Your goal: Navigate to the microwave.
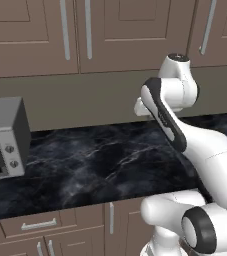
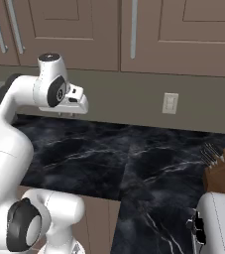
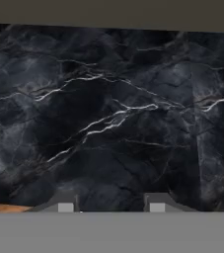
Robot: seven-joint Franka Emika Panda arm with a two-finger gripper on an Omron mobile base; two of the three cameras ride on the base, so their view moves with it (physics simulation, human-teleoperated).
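— Which way does the microwave lie from the claw (image 3: pixel 111 206)?

— I cannot tell. Far left on the desk (image 1: pixel 100 160) stands a small silver oven (image 1: pixel 5 137) with two knobs, which isn't it. The claw hangs over mid-desk, fingers apart, holding nothing. Knife block (image 2: pixel 223 174) and toaster (image 2: pixel 220 223) sit right.

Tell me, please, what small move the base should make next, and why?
Probably keep driving sideways along the black marble counter. The appliances here are a small silver countertop oven with two knobs, a toaster and a knife block; none is the wide black-fronted microwave. The open hand hangs over bare counter.
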